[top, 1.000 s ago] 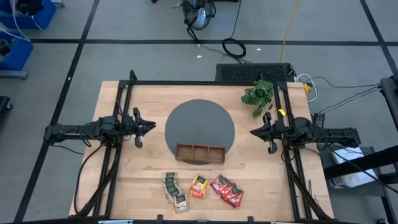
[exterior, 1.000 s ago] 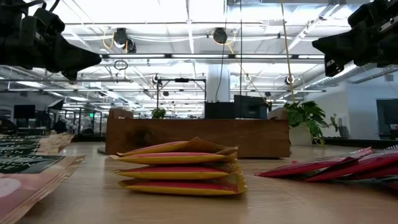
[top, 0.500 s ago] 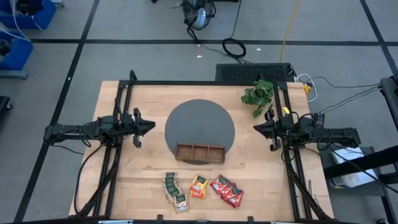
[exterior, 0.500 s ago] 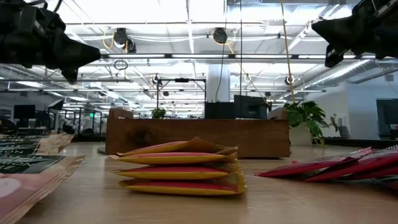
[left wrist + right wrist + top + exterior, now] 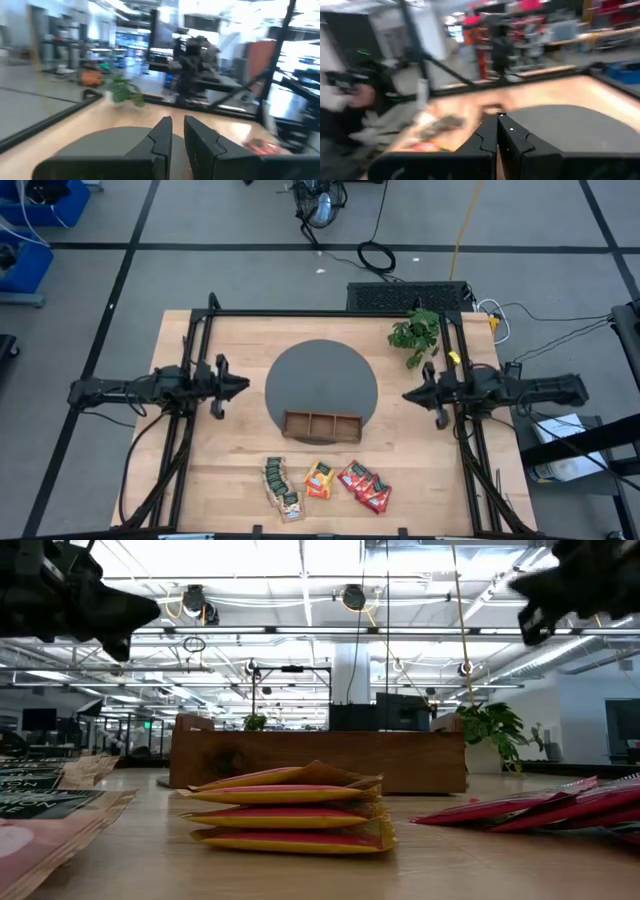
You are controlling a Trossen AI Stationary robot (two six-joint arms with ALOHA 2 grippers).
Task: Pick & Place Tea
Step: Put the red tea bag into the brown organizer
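Both arms raised, no tea picked yet.
From above you see the left tool (image 5: pixel 243 386) and right tool (image 5: pixel 406 394) flanking the tray (image 5: pixel 321 425); the tea (image 5: pixel 325 482) lies at the worktop's (image 5: pixel 230 460) near edge. Both wrist views show fingers together. Next, I judge, reach toward a sachet.

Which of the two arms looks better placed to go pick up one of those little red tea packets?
Probably the right. Its pincer hangs nearer the red sachets, which lie toward its side of the front edge. The left pincer sits farther off, closer to the green sachets. Neither holds anything.
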